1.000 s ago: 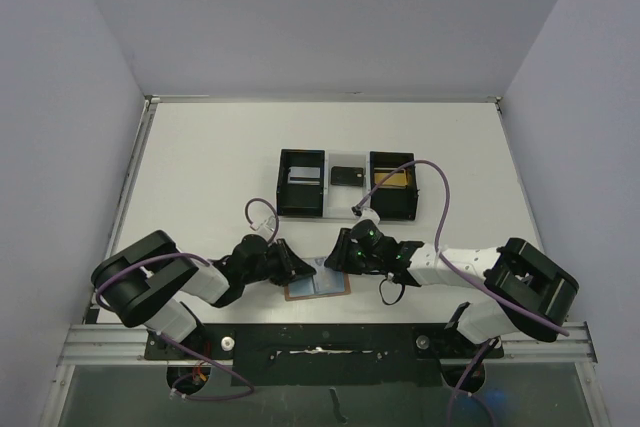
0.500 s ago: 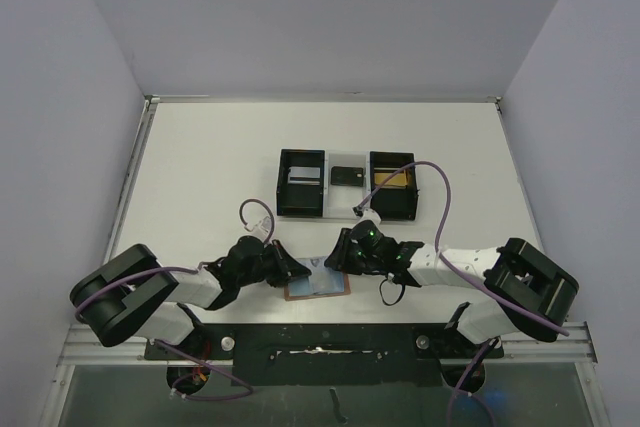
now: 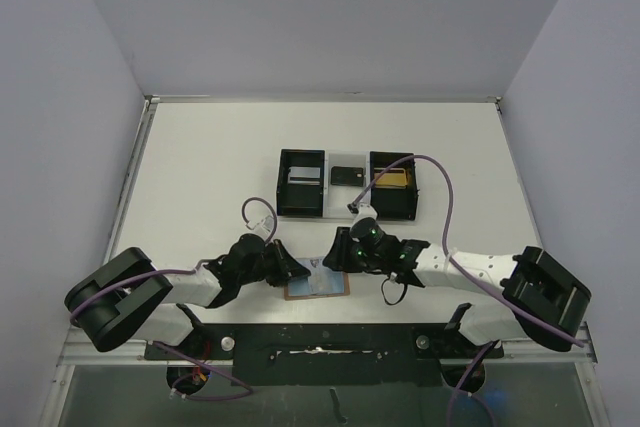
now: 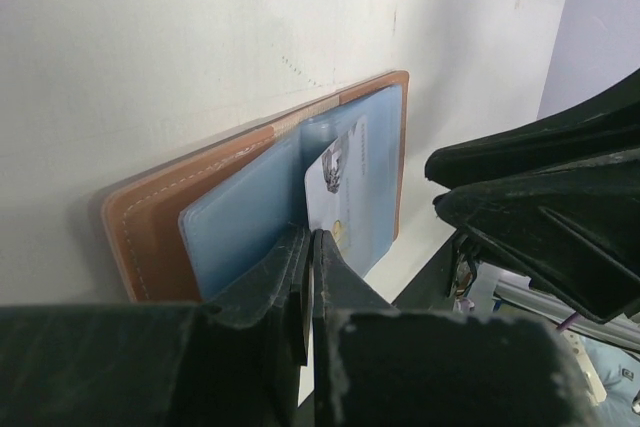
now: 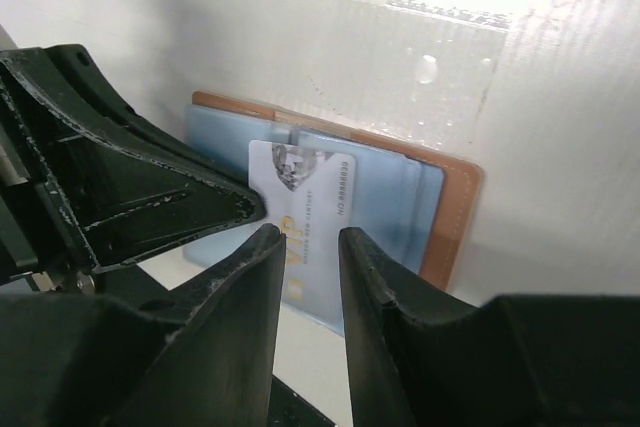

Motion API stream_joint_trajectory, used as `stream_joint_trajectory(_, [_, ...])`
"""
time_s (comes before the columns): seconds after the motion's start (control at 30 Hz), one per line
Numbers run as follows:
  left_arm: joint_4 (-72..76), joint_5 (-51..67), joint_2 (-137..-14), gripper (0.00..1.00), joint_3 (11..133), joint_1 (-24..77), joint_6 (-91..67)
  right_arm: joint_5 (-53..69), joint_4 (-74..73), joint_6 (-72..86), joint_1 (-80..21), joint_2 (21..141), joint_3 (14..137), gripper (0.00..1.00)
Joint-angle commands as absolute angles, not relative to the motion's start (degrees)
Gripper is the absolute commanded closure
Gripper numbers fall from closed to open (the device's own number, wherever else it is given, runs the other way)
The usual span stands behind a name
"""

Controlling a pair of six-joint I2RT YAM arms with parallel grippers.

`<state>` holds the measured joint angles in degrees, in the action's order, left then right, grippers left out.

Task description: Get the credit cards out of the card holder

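left gripper (image 4: 308, 239): we see its jaws closed flat together. The tips rest on the blue lining of the card holder, at the lower corner of a pale card. We cannot tell whether anything is pinched between them.
right gripper (image 5: 312, 237): its jaws stand a little apart with a narrow gap. They are poised over the near end of the pale card, which is wider than the gap, and we see nothing clamped.
card holder (image 3: 318, 289): it lies open on the table (image 3: 200, 167) at lower centre of the overhead view, between the two grippers. The tan leather is underneath and the light blue pockets face up.
pale card (image 5: 315, 187): whitish with a small emblem and a line of print, it lies over the blue pockets, its raised edge towards the left gripper.
tray (image 3: 282, 187): it sits above the card holder in the overhead view, well apart from it.
silver-grey card (image 3: 300, 177): it lies in the left black compartment.
black card (image 3: 346, 175): it lies in the white middle section.
gold card (image 3: 392, 180): it lies in the right black compartment.
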<state>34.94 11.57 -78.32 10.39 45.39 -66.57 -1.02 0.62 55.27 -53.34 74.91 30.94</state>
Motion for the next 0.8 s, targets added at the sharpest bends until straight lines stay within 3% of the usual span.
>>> stream_joint_trajectory(0.0, [33.6,12.2,-77.7,1.0,12.4,45.4,-64.3,1.7,4.5,55.3,-53.9,78.3,33.3,0.7])
stream_joint_trajectory(0.47, [43.0,16.5,-82.8,0.82,12.6,45.6,-67.0,1.5,8.2,62.9,-53.9,83.1,27.0,0.71])
stream_joint_trajectory(0.6, [49.8,17.1,-85.2,0.82,10.6,45.6,-70.0,1.3,8.0,62.9,-53.9,82.9,26.8,0.71])
stream_joint_trajectory(0.77, [51.1,16.7,-85.6,0.97,10.0,45.6,-70.9,0.7,7.0,62.7,-53.9,82.3,26.8,0.71])
